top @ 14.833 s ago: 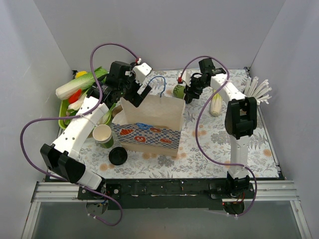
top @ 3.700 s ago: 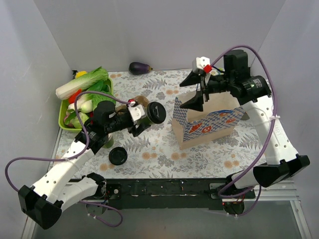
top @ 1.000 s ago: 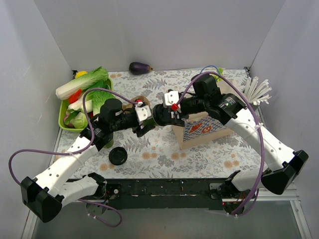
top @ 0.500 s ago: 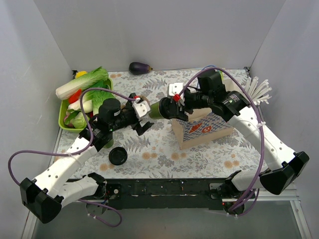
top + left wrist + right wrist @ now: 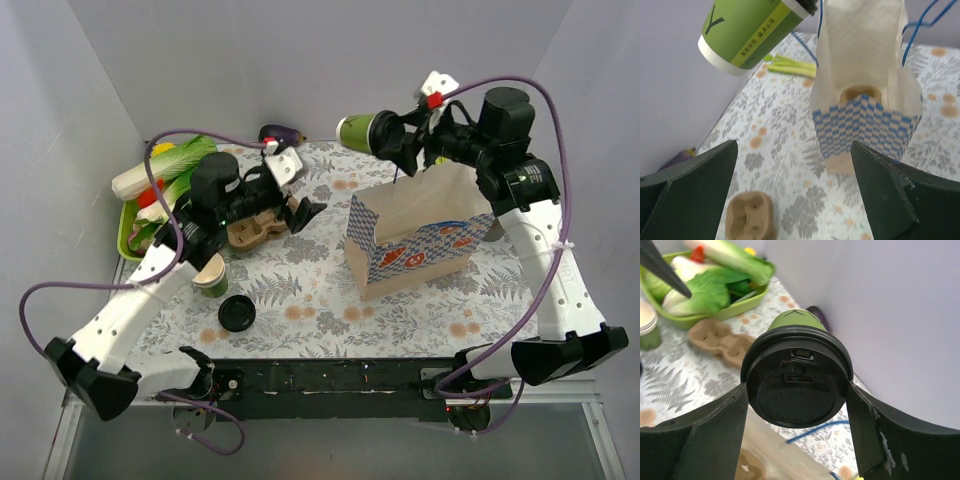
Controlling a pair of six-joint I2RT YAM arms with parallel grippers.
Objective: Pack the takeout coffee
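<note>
the right gripper is clamped on the coffee, held sideways in the air, up beside the bag. the left gripper is wide open, holding nothing. next, i think, the coffee must be tipped upright and lowered into the bag.

- Bare tablecloth gives open passage between the cardboard cup carrier and the paper bag.
- Blue handles stand over the bag's open mouth.

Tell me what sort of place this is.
Probably a lab test cell staged as a takeout packing counter: bare walls close around it, with a paper bag and a lidded coffee cup.
</note>
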